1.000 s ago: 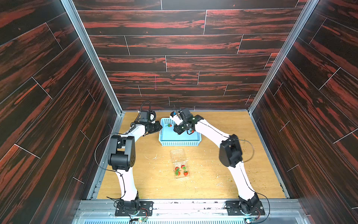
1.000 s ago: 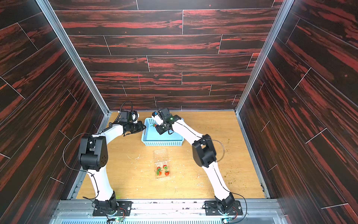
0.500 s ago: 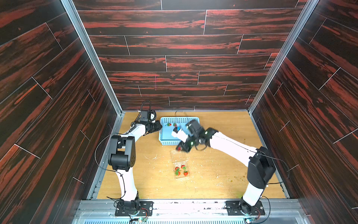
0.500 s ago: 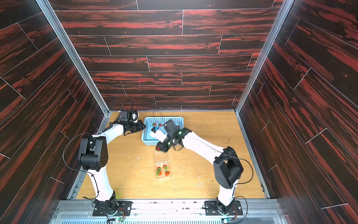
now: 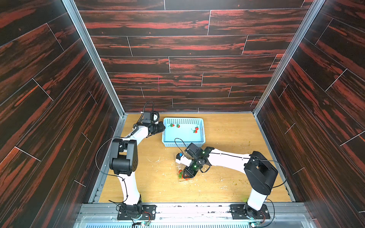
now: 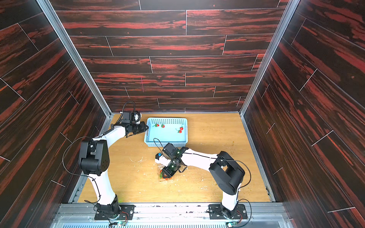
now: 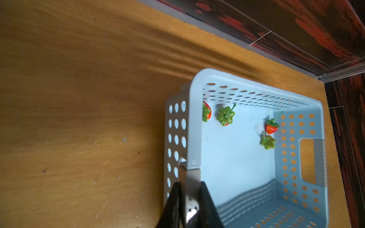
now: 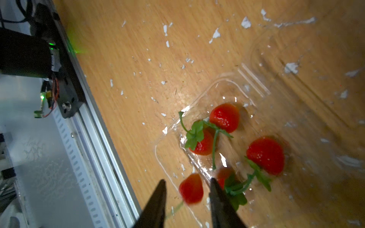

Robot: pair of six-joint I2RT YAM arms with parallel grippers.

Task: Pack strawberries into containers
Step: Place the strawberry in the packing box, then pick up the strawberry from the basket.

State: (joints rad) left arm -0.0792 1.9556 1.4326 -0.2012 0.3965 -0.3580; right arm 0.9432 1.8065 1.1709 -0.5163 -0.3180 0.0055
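- We see the light blue basket [image 5: 183, 143] standing toward the far edge of the tabletop [image 5: 227, 177], a little left of its middle.
- Our left gripper [image 7: 189, 184] is clamped tight on the basket's left wall at the rim, with one finger outside and one inside. In both top views it reaches in from the near left corner.
- Four strawberries [image 5: 172, 125] lie on the basket floor. Two are near its far left corner and two are close together by the right wall.
- The clear container [image 8: 217, 81] sits near the middle of the tabletop, between the basket and the near edge, with its lid folded open flat on the wood beside it.
- Our right gripper [image 8: 186, 182] hangs low over the container with its jaws parted, gripping nothing.
- One strawberry [image 8: 190, 190] shows between the fingertips, clear of both, at the container's rim. It is blurred, and we cannot tell whether it rests there.
- Four more red berries [image 8: 225, 117] lie inside the container with their green caps and stems tangled, one partly behind a finger.
- White flecks [image 8: 245, 22] are scattered on the tabletop around the container.
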